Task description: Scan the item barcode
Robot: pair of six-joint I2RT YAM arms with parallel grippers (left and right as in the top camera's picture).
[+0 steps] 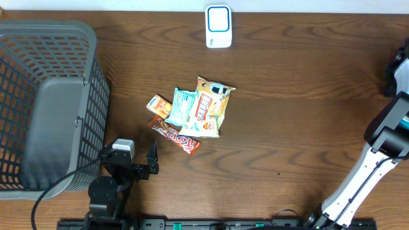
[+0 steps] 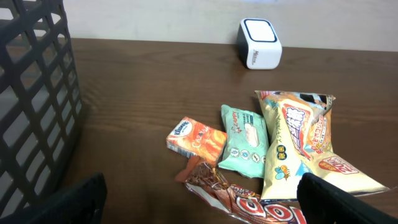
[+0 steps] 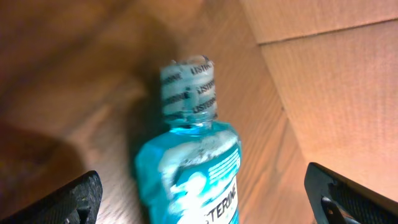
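Listerine mouthwash bottle (image 3: 186,168) sits loose between the spread jaws of your right gripper (image 3: 199,190), left gripper (image 2: 202,193) likewise gaping, scan apparently not yet done.

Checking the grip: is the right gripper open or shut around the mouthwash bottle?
Open. The right gripper's fingers stand wide apart at the right wrist view's lower corners, clear of the mouthwash bottle between them.

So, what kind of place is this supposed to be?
Probably a mock shop checkout on a wooden table. It has a small white barcode scanner, a pile of snack packets near a grey plastic basket, and a Listerine mouthwash bottle.
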